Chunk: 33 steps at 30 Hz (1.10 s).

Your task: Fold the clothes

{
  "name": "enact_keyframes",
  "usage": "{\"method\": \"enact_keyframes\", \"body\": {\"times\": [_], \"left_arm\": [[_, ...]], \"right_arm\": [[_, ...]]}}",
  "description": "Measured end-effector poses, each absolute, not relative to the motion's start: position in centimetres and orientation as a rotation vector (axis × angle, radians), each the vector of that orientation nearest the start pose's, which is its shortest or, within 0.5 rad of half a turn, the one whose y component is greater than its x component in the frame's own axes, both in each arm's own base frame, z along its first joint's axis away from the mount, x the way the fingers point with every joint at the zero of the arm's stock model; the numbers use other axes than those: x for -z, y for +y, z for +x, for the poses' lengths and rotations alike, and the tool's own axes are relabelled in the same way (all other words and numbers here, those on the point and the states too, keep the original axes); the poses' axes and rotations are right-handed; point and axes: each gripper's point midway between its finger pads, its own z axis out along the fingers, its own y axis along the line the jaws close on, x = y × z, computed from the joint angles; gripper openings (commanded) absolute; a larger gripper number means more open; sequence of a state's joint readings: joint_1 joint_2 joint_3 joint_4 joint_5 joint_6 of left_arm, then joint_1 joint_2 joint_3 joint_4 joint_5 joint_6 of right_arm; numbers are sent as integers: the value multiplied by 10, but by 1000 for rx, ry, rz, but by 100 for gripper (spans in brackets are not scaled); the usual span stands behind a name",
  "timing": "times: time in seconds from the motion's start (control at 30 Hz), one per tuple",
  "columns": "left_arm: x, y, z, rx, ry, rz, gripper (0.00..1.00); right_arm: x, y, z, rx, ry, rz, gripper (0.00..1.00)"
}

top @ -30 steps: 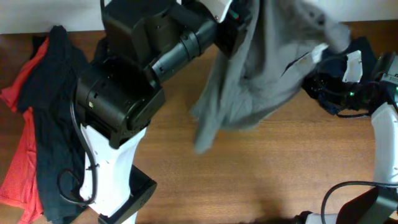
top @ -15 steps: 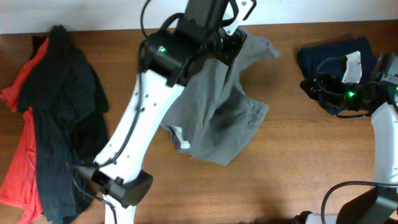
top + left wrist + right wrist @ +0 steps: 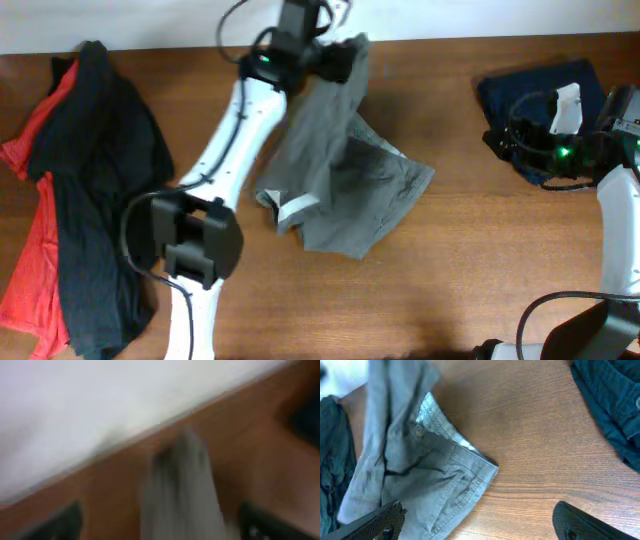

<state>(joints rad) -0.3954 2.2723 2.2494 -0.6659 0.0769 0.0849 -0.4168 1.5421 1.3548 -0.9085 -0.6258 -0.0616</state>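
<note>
The taupe shorts (image 3: 350, 190) lie crumpled mid-table, with one part trailing up toward the far edge. My left gripper (image 3: 336, 60) hovers over that upper part, near the wall. In the blurred left wrist view its fingers (image 3: 65, 521) stand wide apart, and a grey strip of the shorts (image 3: 180, 490) runs loosely between them, so it is open. My right gripper (image 3: 502, 140) is open at the right, over the navy garment (image 3: 540, 85). In the right wrist view, bare wood lies between the right gripper's (image 3: 480, 525) tips. The shorts' waistband corner (image 3: 445, 465) lies to its left.
A black garment (image 3: 100, 180) lies on top of a red one (image 3: 30, 250) at the table's left edge. The navy garment (image 3: 615, 405) is bunched at the back right. The left arm (image 3: 225, 160) stretches from the front edge to the far edge, beside the shorts.
The left gripper has opened and let go of the shorts. They have dropped from the air onto the table. The left arm has come down and moved left; the right arm has stayed still.
</note>
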Motion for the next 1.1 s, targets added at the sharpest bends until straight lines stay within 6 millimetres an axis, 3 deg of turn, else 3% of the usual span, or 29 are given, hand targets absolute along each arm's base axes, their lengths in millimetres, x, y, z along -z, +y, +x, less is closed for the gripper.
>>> {"method": "enact_keyframes", "body": {"times": [0.07, 0.2, 0.3, 0.43, 0.5, 0.77, 0.9, 1.0, 1.1], "left_arm": [[-199, -228, 560, 227, 2317, 560, 99], [-182, -170, 509, 165, 2613, 530, 99], [-187, -160, 483, 153, 2689, 583, 99], [-188, -168, 443, 174, 2764, 776, 97], [-186, -174, 432, 187, 2775, 844, 97], [-181, -207, 415, 303, 2748, 982, 96], [-169, -228, 402, 341, 2756, 1043, 84], [-162, -238, 392, 337, 2773, 1072, 84], [-145, -235, 389, 242, 2830, 1034, 80]], "right_arm": [[-201, -54, 371, -635, 2467, 248, 99], [-201, -55, 371, -626, 2468, 249, 99], [-201, -56, 372, -625, 2466, 248, 99], [-201, -56, 372, -624, 2466, 248, 99], [-201, -56, 372, -623, 2466, 247, 99], [-201, -56, 372, -622, 2464, 245, 99], [-200, -57, 372, -613, 2467, 247, 99], [-200, -58, 372, -603, 2471, 250, 99], [-199, -59, 372, -599, 2472, 251, 99]]}}
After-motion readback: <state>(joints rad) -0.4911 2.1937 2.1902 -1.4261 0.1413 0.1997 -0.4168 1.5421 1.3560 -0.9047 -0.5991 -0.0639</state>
